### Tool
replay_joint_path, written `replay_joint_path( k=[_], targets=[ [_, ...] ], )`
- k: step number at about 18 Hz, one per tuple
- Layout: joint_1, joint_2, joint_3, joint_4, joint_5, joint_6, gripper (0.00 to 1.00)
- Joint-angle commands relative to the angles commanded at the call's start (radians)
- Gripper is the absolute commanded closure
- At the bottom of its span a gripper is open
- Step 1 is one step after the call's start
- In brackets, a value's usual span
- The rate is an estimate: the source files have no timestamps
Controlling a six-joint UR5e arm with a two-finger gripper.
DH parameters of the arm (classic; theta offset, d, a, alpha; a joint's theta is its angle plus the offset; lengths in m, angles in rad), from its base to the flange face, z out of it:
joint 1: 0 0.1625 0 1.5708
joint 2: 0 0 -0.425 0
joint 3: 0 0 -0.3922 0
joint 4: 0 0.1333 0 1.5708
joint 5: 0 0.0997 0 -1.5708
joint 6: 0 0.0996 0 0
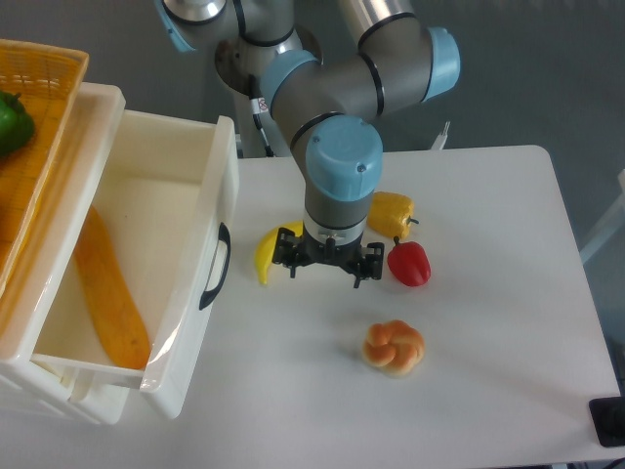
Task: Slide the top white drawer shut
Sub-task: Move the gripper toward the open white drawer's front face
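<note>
The top white drawer stands pulled out to the right from the cabinet at the left. Its black curved handle faces the table's middle. Inside it I see a long orange object, like a carrot. My gripper hangs over the table to the right of the handle, a short gap away, pointing down. Its fingers are spread wide and hold nothing. The lower white drawer is hidden under the top one.
An orange wicker basket with a green pepper sits on the cabinet top. On the table lie a banana, a yellow pepper, a red pepper and a bun. A dark object sits at the front right corner.
</note>
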State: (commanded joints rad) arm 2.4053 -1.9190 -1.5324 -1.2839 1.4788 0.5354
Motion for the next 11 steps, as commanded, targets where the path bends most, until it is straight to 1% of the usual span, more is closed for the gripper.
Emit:
replay_joint_path(
  k=[3,8,11],
  targets=[
    [-0.005,-0.002,0.000,0.000,-0.052,-0.003,0.00],
    [-0.014,-0.018,0.000,0.000,-0.058,-0.024,0.00],
    [-0.012,-0.026,0.003,0.000,-0.089,-0.025,0.00]
  ],
)
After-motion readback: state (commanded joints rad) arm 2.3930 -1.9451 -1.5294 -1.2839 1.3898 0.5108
